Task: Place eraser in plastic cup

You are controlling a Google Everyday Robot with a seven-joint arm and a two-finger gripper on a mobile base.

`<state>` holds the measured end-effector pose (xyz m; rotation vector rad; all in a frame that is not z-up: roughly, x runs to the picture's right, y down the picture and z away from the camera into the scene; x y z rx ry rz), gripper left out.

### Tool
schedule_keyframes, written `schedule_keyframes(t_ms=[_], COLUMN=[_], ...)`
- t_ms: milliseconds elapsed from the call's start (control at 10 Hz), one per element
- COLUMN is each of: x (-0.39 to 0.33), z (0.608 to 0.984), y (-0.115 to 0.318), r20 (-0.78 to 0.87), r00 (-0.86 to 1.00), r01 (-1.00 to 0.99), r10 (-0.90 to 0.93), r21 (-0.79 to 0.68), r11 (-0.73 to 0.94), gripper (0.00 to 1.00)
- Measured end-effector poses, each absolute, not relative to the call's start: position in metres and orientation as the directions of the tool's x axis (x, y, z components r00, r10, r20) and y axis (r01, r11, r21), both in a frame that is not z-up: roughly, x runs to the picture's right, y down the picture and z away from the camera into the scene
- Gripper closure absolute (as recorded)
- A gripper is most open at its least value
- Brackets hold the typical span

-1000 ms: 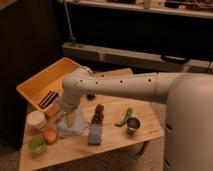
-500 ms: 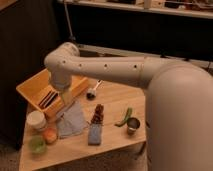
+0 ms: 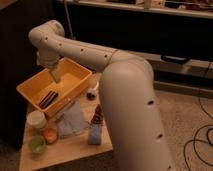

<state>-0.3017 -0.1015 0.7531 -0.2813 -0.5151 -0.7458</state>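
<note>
The eraser (image 3: 48, 99), a dark striped block, lies inside the yellow bin (image 3: 30, 86) at the table's back left. The light green plastic cup (image 3: 36, 144) stands at the table's front left corner, empty as far as I can see. My gripper (image 3: 56, 76) hangs from the wrist over the bin's middle, above and slightly right of the eraser, apart from it. The cup is well in front of the gripper, past the bin's front wall.
A white round container (image 3: 36, 120) and an orange object (image 3: 50, 135) stand next to the cup. A grey cloth (image 3: 72, 120), a brown item (image 3: 97, 116) and a blue-grey pad (image 3: 95, 134) lie mid-table. My arm (image 3: 130, 100) covers the table's right side.
The arm has swung up and left, moving the gripper from low over the table's front left to above the yellow bin. The objects on the table have not moved.
</note>
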Motion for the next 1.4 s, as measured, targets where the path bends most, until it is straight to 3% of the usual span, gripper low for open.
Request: schedule_keyframes(t_ms=[200,700,1400], x=[-0.309,-0.312,-0.339], z=[0.774,0.778,0.843], y=[-0.102,-0.096,-0.002], r20=[0.544,0.557,0.629], r00=[0.610,0.603,0.584], r01=[0.713,0.721,0.748], r10=[-0.576,-0.571,-0.514], r21=[-0.060,-0.074,-0.171], r11=[0.698,0.689,0.641], gripper=[0.20,0.20,0.20])
